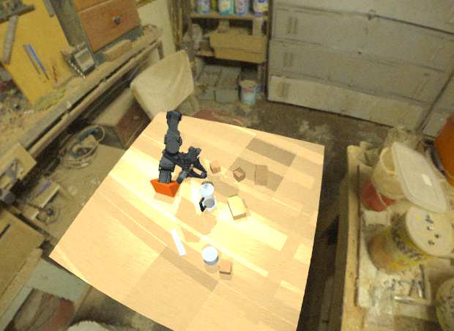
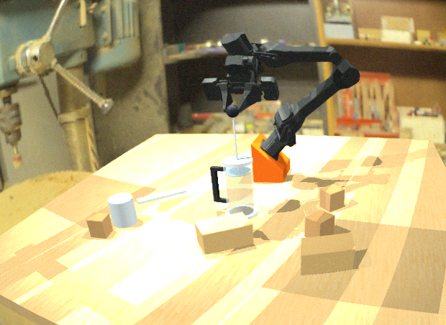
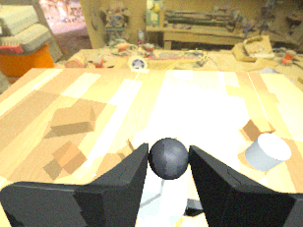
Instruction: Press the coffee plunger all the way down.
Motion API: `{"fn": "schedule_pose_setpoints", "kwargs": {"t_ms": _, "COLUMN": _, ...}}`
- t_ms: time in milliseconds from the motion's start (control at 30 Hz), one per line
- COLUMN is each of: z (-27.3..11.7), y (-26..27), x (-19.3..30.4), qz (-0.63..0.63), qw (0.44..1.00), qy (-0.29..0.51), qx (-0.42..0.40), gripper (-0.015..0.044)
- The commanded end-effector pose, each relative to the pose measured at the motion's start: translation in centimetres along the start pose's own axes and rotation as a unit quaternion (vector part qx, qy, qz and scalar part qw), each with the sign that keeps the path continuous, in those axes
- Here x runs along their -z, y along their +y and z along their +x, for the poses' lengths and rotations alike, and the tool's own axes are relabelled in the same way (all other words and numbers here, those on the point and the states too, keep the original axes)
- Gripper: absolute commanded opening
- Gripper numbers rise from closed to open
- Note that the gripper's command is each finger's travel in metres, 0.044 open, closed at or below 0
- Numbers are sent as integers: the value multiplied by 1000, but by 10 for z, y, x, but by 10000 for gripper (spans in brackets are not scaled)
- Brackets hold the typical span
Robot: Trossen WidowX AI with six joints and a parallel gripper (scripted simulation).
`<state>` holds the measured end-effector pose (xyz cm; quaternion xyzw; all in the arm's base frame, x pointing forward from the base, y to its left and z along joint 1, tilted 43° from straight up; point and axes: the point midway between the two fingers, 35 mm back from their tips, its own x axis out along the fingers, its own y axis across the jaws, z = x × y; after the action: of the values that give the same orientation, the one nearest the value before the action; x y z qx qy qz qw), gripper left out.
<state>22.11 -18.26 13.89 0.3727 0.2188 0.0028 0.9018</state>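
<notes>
The coffee press stands upright on the table, a clear glass body with a white lid and a black handle. Its thin rod rises well above the lid, with the filter disc high inside the glass. The round black plunger knob tops the rod. My gripper is shut on the knob, one fingertip at each side of it. In the top view the knob is hidden or merges with the dark fingers.
A pale block lies near the press. A white cylinder stands beside a small brown cube. A white strip lies flat. Two more cubes and another block lie on the press's other side.
</notes>
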Motion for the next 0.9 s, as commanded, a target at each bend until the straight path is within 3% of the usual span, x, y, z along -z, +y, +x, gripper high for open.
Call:
{"fn": "schedule_pose_setpoints", "kwargs": {"t_ms": 0, "z": 1, "y": 0, "x": 1, "qz": 2, "qw": 1000, "qy": 0, "qx": 1, "gripper": 123}}
{"fn": "schedule_pose_setpoints", "kwargs": {"t_ms": 867, "z": 26, "y": -5, "x": 34, "qz": 1, "qw": 1000, "qy": 4, "qx": 3, "gripper": 123}}
